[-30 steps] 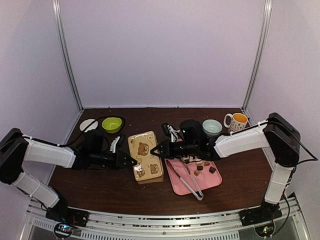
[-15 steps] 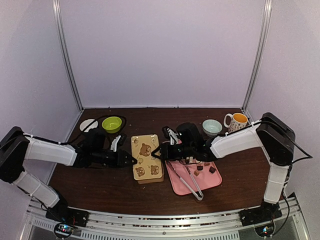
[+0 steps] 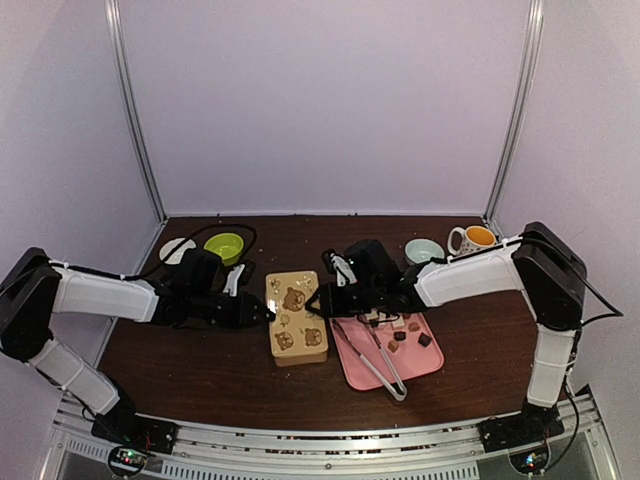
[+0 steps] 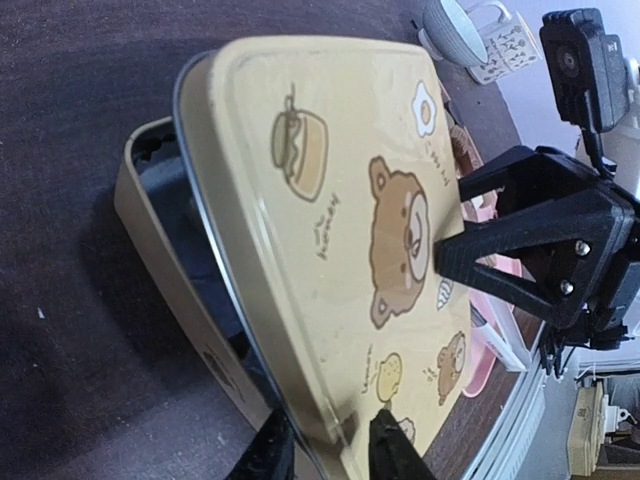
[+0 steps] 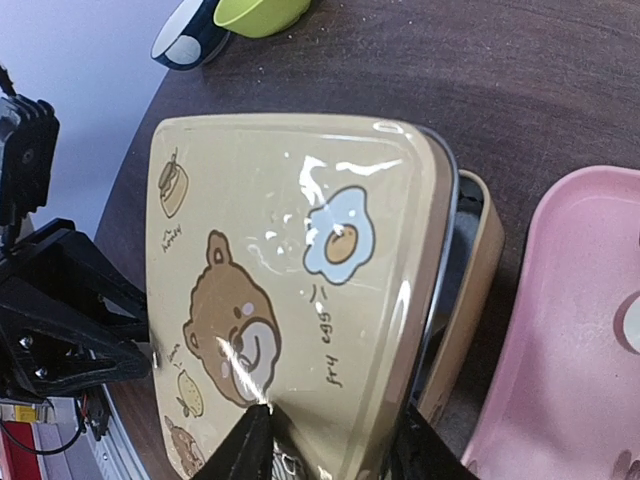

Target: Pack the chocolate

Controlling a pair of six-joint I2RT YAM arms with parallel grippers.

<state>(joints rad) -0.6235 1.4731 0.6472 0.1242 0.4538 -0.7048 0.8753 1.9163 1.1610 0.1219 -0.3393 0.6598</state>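
Several small chocolate pieces (image 3: 398, 346), dark and caramel brown, lie on a pink tray (image 3: 432, 362) right of centre. The tan box with bear pictures (image 3: 296, 316) sits left of the tray. Its lid (image 4: 340, 200) is lifted and tilted above the open base (image 4: 165, 250). My left gripper (image 3: 262, 312) is shut on the lid's left edge, as the left wrist view shows (image 4: 325, 440). My right gripper (image 3: 318, 300) is partly open at the lid's right edge (image 5: 335, 450). The lid (image 5: 290, 260) hides most of the base (image 5: 470, 290), so I cannot see its contents.
Clear tongs (image 3: 378, 368) lie on the tray's near side. A pale blue bowl (image 3: 424, 252) and a mug (image 3: 472, 241) stand at the back right. A green bowl (image 3: 224, 247) and a dark and white dish (image 3: 177, 250) stand at the back left.
The lid has turned from skewed to nearly square with the table edge. Both grippers have shifted slightly with it, and the right one has partly opened.
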